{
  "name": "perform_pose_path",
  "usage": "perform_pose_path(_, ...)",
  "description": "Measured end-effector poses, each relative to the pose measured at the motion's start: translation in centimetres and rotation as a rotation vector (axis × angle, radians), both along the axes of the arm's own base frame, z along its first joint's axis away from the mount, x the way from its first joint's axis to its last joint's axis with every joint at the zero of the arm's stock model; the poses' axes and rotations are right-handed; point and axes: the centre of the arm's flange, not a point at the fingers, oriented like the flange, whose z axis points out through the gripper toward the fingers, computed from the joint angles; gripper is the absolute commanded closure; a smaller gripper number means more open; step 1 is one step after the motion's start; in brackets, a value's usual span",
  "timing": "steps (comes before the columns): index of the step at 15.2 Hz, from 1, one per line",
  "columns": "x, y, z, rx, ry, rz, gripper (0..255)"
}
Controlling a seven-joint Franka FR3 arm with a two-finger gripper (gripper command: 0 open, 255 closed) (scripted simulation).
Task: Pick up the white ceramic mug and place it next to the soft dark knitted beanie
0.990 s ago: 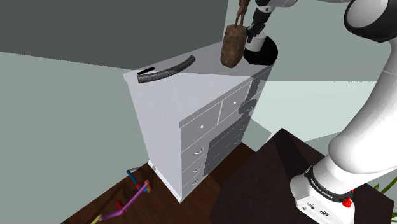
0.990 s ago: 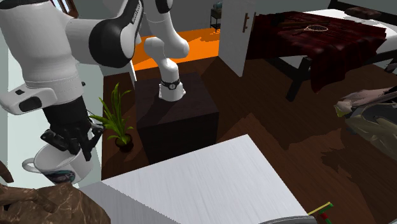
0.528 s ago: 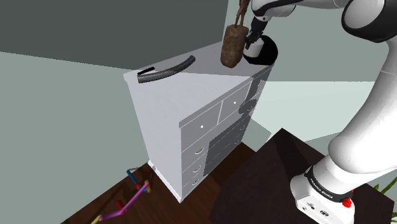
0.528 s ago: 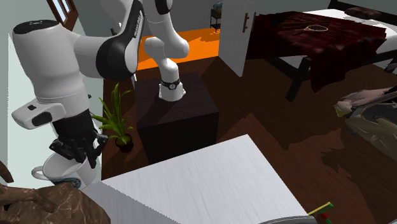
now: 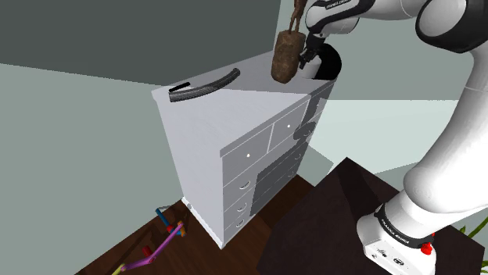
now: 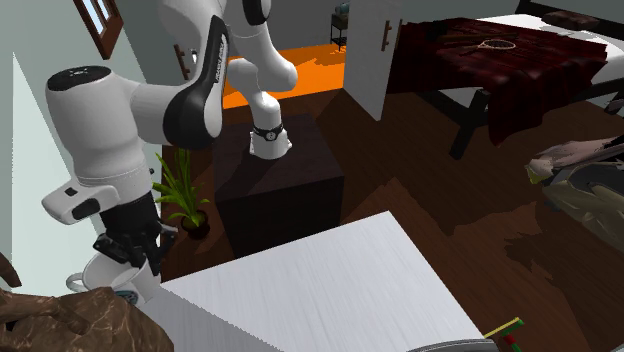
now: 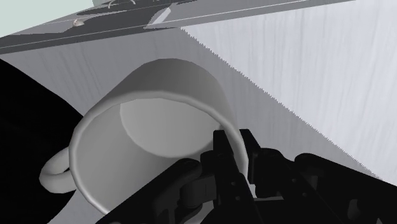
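Dresser top below, black beanie perched at its corner, and the white mug hangs just beside it at the edge, its rim pinched tight in the tool. Looks like a short drop!

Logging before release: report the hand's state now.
Hand: closed on the rim of the round white handled mug.

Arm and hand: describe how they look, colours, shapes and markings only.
The arm is built of thick, rounded, glossy white links with dark grey to black joints between them. Near its foot a black band carries small white lettering, and a red button sits just below it. The hand is all black and blocky, with two narrow fingers.
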Motion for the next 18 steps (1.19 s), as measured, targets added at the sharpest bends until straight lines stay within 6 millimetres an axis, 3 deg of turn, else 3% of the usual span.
perform_pose_path(13,0.0,0.0,-7.0,0.000,0.000,0.000,255)
perform_pose_path(18,0.0,0.1,-7.8,0.000,0.000,0.000,255)
